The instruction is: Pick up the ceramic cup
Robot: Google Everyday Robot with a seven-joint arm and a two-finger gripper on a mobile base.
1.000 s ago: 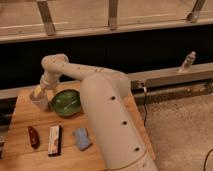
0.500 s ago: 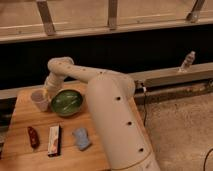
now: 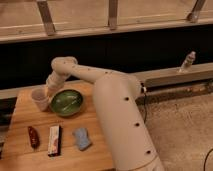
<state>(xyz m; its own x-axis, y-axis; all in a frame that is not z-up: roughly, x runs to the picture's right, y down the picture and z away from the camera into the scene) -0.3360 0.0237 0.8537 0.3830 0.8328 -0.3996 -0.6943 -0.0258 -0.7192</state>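
The ceramic cup [image 3: 39, 98] is small, pale and handleless. It stands near the back left of the wooden table [image 3: 20, 155], just left of the green bowl [image 3: 66, 102]. My white arm reaches from the lower right, bends above the table's back edge and comes down to the gripper [image 3: 48, 91]. The gripper is at the cup's right rim, between the cup and the bowl. It has just closed on the rim.
A dark red item [image 3: 33, 136], a flat snack packet [image 3: 54, 140] and a blue sponge [image 3: 81, 138] lie at the table's front. A white bottle [image 3: 187, 61] stands on the ledge at the far right. A dark wall runs behind the table.
The arm's bend has shifted a little to the right. The cup, partly covered by the gripper one second ago, still shows only in part at the gripper's left.
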